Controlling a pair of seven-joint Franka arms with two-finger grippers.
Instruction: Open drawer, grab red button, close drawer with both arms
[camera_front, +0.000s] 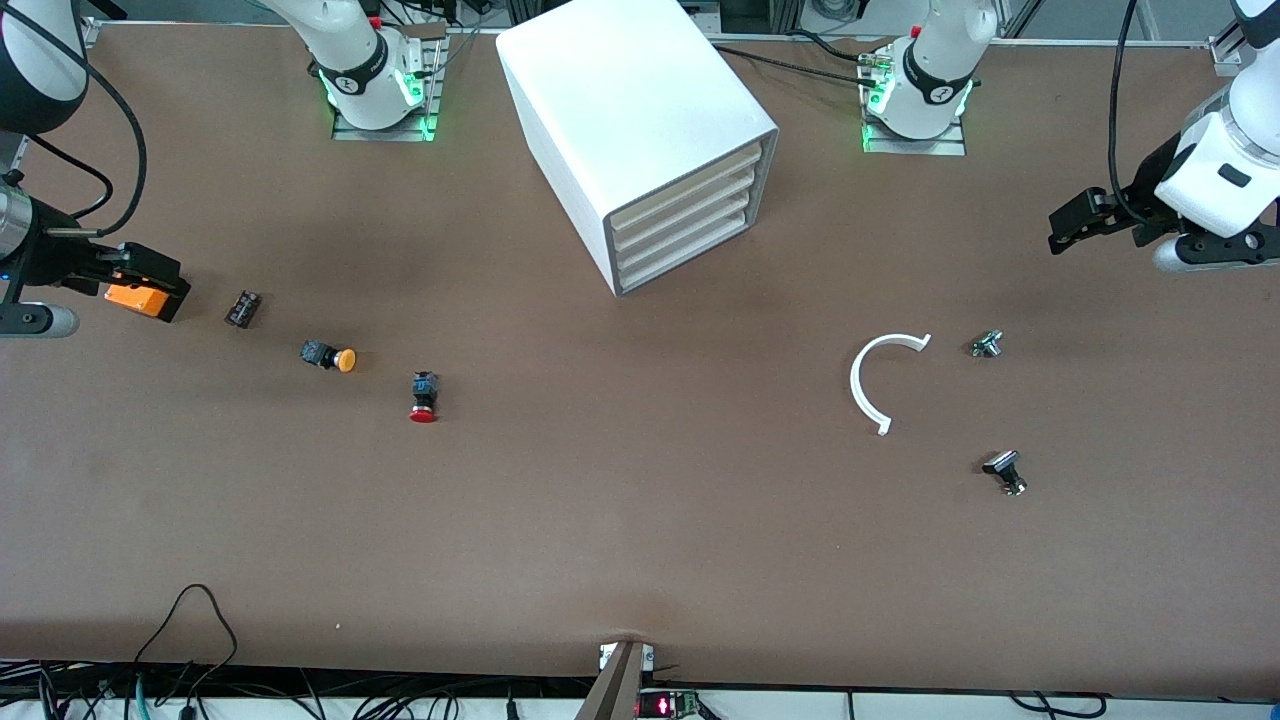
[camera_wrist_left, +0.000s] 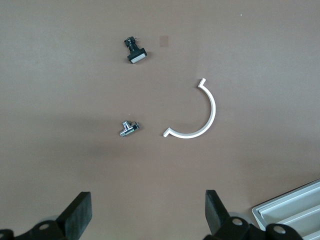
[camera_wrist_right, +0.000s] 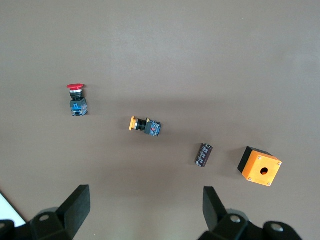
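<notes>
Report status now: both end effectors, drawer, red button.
Left end effector and right end effector open, waiting at table ends. Drawer shut. Red button on table, unobstructed.

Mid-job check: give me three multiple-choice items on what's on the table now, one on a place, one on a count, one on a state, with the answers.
1. Where is the red-capped button?
A. on the table
B. in the lowest drawer
C. in the right end effector

2. How many drawer fronts does the cabinet show?
A. two
B. four
C. six

3. What state is the lowest drawer in?
A. pulled out
C. removed
B. closed

Answers: 1 A, it lies on the table nearer the front camera than the orange-capped button. 2 B, four cream fronts are stacked. 3 B, it sits flush; the left end effector and right end effector hang open over the table.
</notes>
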